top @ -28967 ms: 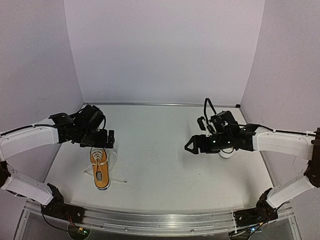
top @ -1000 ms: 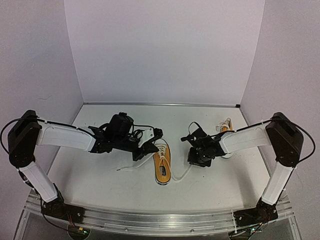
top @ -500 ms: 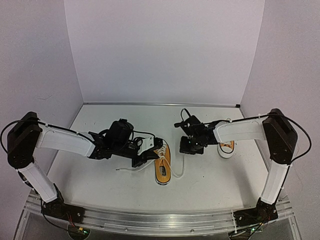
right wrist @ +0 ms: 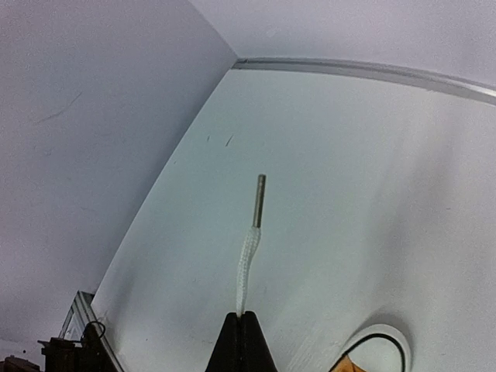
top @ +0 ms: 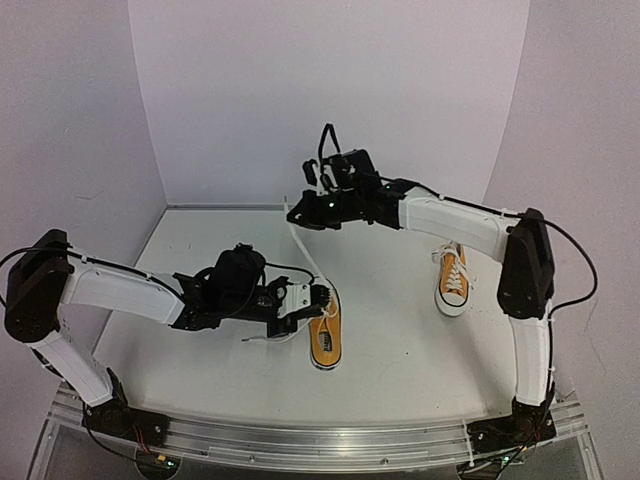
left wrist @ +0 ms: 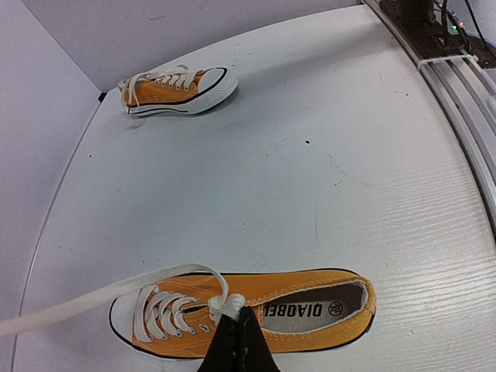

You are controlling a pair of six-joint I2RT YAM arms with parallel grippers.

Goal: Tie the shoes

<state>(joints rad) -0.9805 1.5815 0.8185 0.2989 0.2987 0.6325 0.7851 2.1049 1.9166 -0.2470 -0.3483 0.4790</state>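
One orange shoe (top: 325, 338) lies mid-table, toe toward the back. My left gripper (top: 318, 298) is low beside it, shut on the crossed white laces (left wrist: 226, 304) at the top of its lacing; its tips (left wrist: 236, 313) meet there. My right gripper (top: 292, 212) is raised high near the back wall, shut on the lace end (right wrist: 248, 263), whose metal tip (right wrist: 260, 200) pokes past the jaws. That lace (top: 308, 258) runs taut from the shoe up to it. The second shoe (top: 453, 280) lies apart at the right, its laces loose.
Another lace end (top: 262, 338) trails on the table left of the middle shoe, under my left arm. White walls close in the table at the back and both sides. A metal rail (top: 300, 440) runs along the near edge.
My right gripper has closed on the lace end and swung up, left and back from beside the shoe, drawing the lace taut. My left gripper has stayed pinched at the shoe.
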